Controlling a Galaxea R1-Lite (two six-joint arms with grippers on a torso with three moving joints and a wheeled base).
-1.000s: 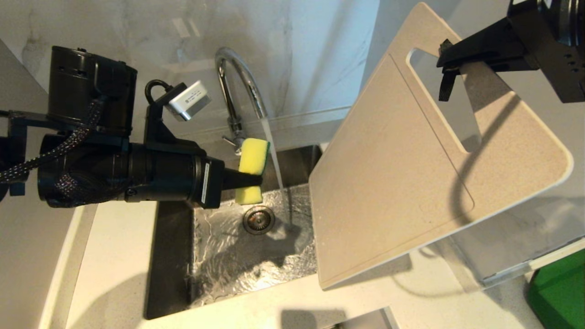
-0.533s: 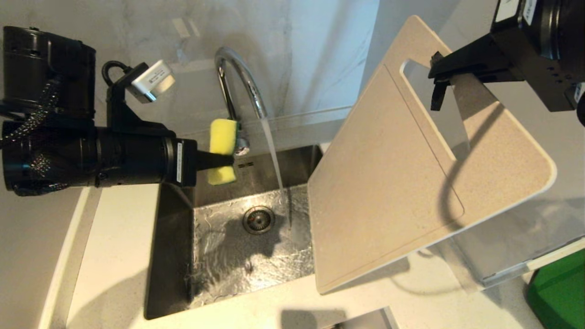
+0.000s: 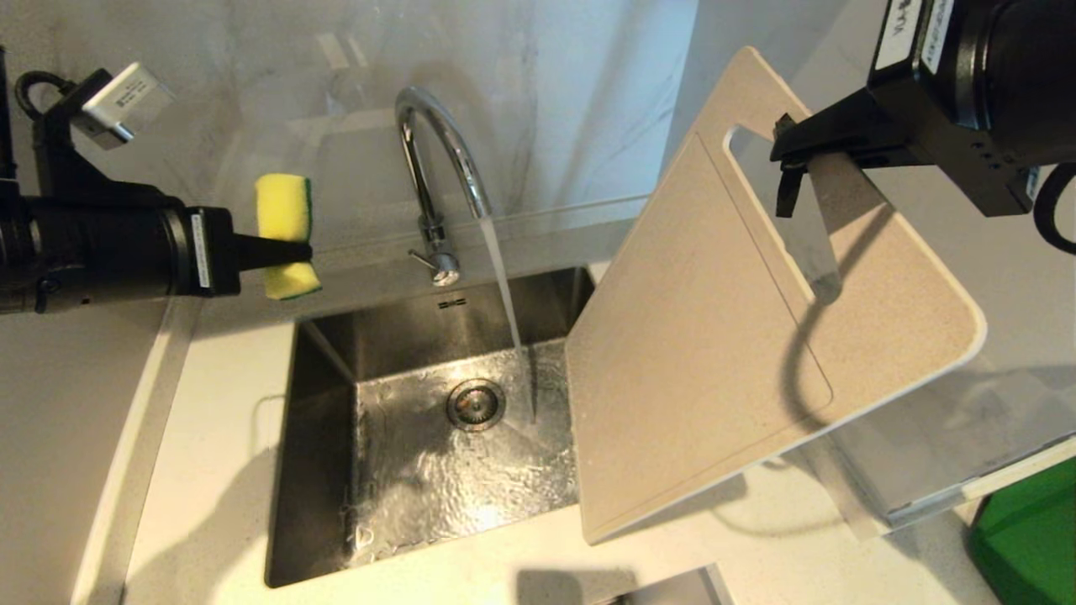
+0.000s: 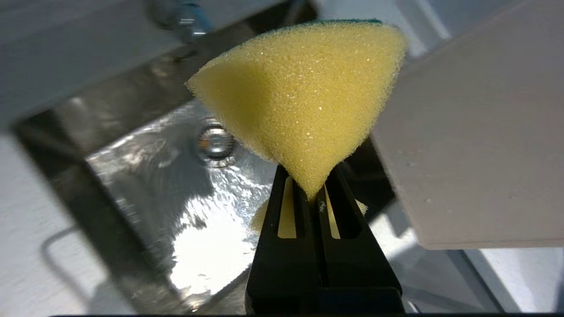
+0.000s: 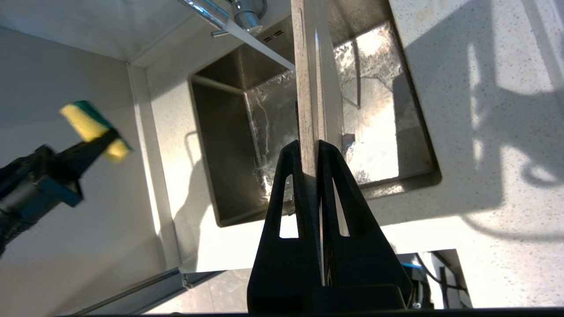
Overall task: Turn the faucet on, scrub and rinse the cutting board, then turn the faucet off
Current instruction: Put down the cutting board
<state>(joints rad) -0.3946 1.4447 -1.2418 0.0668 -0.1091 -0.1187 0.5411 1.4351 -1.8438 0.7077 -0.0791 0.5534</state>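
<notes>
The left gripper (image 3: 307, 252) pinches a yellow sponge (image 3: 284, 235) left of the running faucet (image 3: 437, 168). The cutting board (image 3: 714, 336), clamped in the right gripper (image 3: 786, 164), hangs tilted over the sink's (image 3: 319, 470) right edge, well apart.

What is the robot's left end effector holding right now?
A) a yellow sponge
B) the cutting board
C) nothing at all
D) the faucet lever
A: the left end effector is pinched shut on the yellow sponge, off to the left of the faucet, while the right end effector grips the cutting board.
</notes>
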